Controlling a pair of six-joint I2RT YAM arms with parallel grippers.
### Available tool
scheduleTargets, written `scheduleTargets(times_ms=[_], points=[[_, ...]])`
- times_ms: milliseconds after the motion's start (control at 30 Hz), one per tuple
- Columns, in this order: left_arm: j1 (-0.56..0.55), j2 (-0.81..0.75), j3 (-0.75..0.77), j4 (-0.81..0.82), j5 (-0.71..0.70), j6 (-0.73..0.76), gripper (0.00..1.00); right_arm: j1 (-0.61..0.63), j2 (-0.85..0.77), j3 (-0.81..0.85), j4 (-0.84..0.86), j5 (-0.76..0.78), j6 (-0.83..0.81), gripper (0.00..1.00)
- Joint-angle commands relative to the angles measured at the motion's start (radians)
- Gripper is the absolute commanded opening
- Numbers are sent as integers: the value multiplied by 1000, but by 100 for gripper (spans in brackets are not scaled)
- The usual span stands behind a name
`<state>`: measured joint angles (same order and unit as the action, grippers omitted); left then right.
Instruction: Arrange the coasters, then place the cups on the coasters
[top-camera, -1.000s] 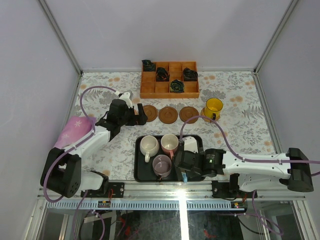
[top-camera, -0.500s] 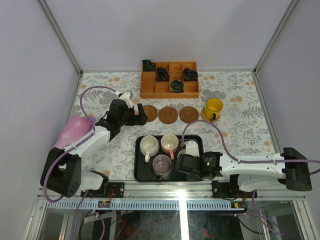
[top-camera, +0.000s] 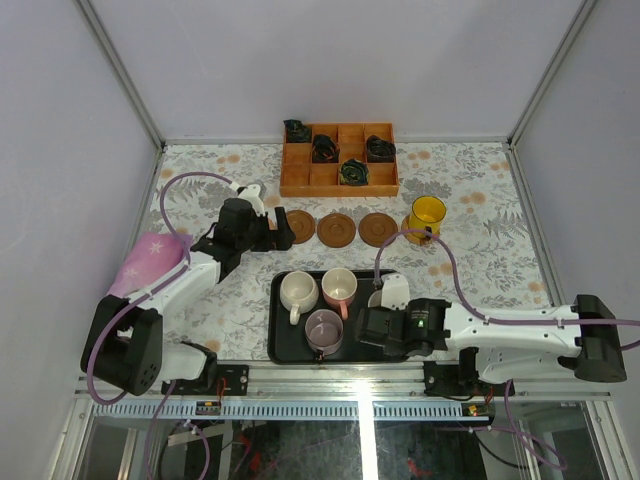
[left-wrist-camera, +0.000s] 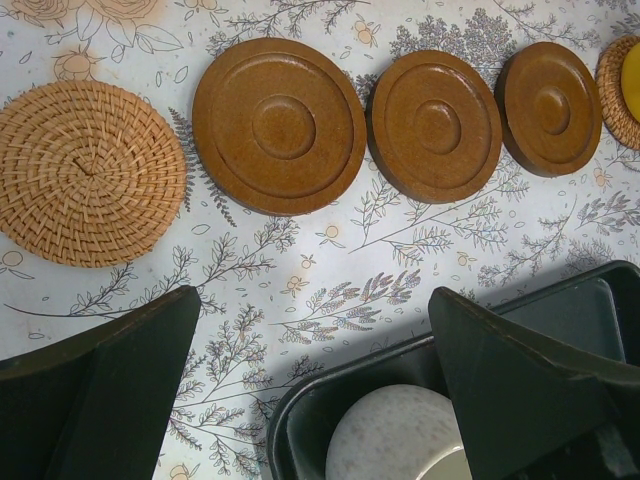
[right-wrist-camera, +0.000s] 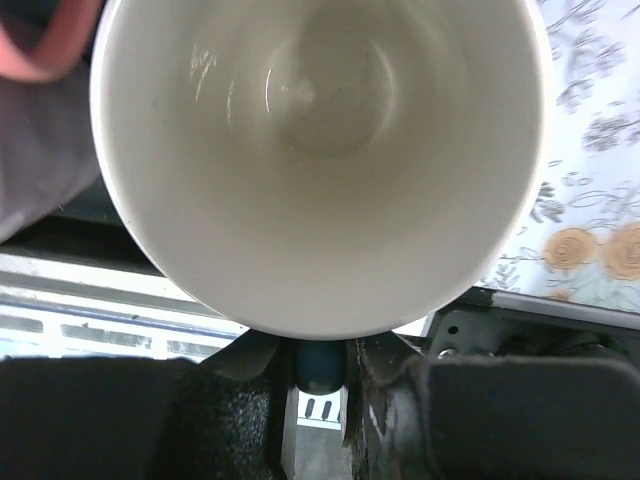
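In the left wrist view a pale woven coaster (left-wrist-camera: 90, 172) lies left of three brown coasters (left-wrist-camera: 280, 125) (left-wrist-camera: 435, 125) (left-wrist-camera: 552, 108). The brown coasters (top-camera: 338, 229) form a row in the top view. My left gripper (top-camera: 266, 229) (left-wrist-camera: 315, 300) hovers open over the row's left end, holding nothing. The yellow cup (top-camera: 425, 214) stands on a coaster at the right end. The cream cup (top-camera: 298, 291), pink cup (top-camera: 339, 287) and mauve cup (top-camera: 323, 330) sit in the black tray (top-camera: 275, 320). My right gripper (top-camera: 372, 318) (right-wrist-camera: 325, 365) is shut on the blue handle of the light blue cup (top-camera: 388, 292) (right-wrist-camera: 320, 150).
An orange square-celled wooden box (top-camera: 339, 159) with small dark objects stands behind the coaster row. A pink cloth (top-camera: 150, 260) lies at the left edge under the left arm. Grey walls enclose the flowered tabletop (top-camera: 480, 250).
My right gripper went from open to shut on the light blue cup's handle, and the cup has shifted slightly right at the tray's right end. The left arm has not moved.
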<state>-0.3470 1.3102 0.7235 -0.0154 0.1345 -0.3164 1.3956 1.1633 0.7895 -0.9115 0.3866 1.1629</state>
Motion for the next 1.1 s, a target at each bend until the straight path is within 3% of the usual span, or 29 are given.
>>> scheduleTargets(times_ms=[0,100,200,400,567,800,1067], points=[[-6,8,14,9,-3,5,98,9,-16,169,-183,273,70,0],[-6,19,20,7,-1,4,98,-15,-26,247,-271,402,46,0],[-6,26,29,-1,3,4,98,-140,-42,317,-250,449,-108,0],[-6,20,34,-9,-23,8,98,-429,-57,337,75,367,-510,0],[-5,27,47,-17,-50,10,98,-628,77,360,261,225,-749,0],[-4,60,71,10,-88,-9,98,-782,220,376,471,56,-855,0],[-5,89,82,24,-94,-17,98,-852,348,414,571,-92,-905,0]])
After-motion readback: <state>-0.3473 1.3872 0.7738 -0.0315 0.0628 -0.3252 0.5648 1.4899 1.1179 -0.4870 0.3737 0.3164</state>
